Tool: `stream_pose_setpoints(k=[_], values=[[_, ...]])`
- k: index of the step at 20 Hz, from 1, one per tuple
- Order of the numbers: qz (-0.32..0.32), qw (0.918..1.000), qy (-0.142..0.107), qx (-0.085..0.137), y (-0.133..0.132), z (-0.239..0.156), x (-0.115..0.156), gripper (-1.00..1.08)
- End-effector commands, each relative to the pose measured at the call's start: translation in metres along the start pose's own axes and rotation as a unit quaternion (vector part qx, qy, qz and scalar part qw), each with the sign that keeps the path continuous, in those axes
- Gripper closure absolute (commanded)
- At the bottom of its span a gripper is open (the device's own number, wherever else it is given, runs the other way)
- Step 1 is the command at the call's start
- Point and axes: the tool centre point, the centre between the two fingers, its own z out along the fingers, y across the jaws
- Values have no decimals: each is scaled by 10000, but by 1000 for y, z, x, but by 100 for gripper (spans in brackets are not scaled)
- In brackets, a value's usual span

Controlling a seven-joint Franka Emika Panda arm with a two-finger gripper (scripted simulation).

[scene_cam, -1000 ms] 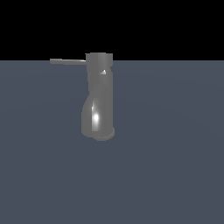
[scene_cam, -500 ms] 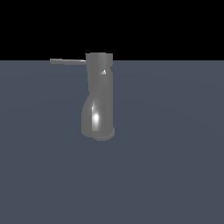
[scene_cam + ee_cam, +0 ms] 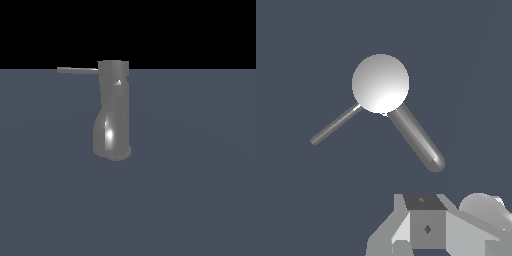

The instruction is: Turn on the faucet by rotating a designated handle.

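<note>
The faucet (image 3: 113,117) is a glossy grey upright column with a bulging lower part and a wider cap, standing on the dark blue-grey floor. The handle (image 3: 77,70), a thin dark-grey rod, juts level from the cap toward the exterior view's left. In the wrist view I look down on the round cap (image 3: 380,82), with the thin handle (image 3: 336,124) and a thicker tube (image 3: 416,140) spreading from it. Only part of my gripper (image 3: 426,229) shows at that picture's edge, high above the faucet and apart from it. Its jaws are not clear. The arm is out of the exterior view.
The flat blue-grey floor (image 3: 200,190) stretches all around the faucet. A black background lies behind it.
</note>
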Motion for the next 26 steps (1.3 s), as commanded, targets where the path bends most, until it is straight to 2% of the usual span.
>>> stream_pose_setpoints(k=[1, 7, 13, 19, 26], values=[[308, 9995, -29, 5, -11, 8, 6, 108], [1038, 9946, -59, -18, -36, 30, 21, 108], [1767, 9842, -36, -65, -61, 53, 34, 108], [2484, 9686, 47, -119, -85, 78, 45, 108], [3288, 9440, 221, -167, -112, 107, 56, 108]])
